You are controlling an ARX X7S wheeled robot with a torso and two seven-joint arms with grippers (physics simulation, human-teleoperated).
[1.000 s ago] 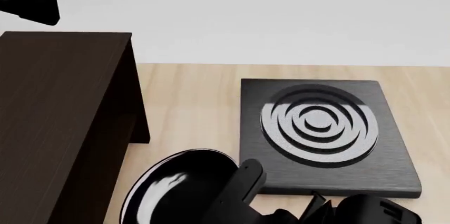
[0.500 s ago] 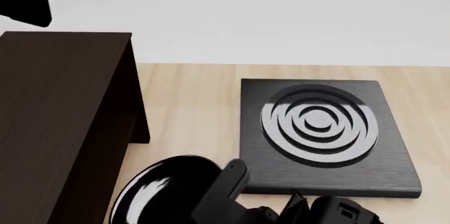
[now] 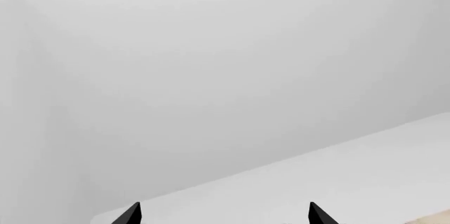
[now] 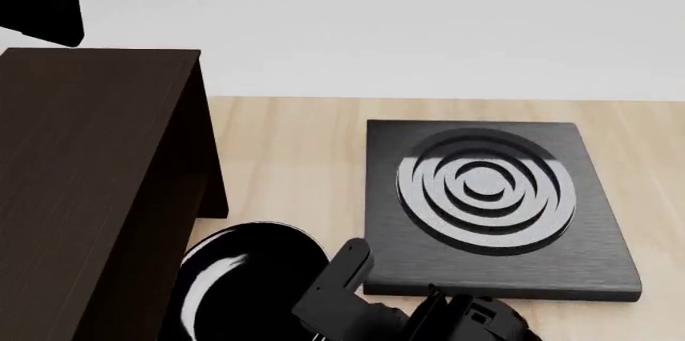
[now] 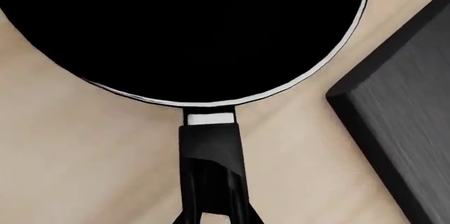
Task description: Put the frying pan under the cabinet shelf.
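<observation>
Low in the head view, left of centre, the frying pan (image 4: 241, 281) sits on the pale wooden worktop (image 4: 289, 156), just beside the side slab of the cabinet shelf (image 4: 91, 188). Its long handle (image 5: 209, 153) is clamped in the right end effector (image 5: 214, 218). To the right lies a black square plate (image 4: 487, 196). At upper left the left end effector (image 3: 223, 214) is raised, tips apart, holding nothing

Black ringed plate (image 4: 487, 196) on wooden table (image 4: 289, 156)

Frying pan (image 4: 241, 281) lies between cabinet shelf (image 4: 91, 188) and square plate (image 4: 487, 205).
</observation>
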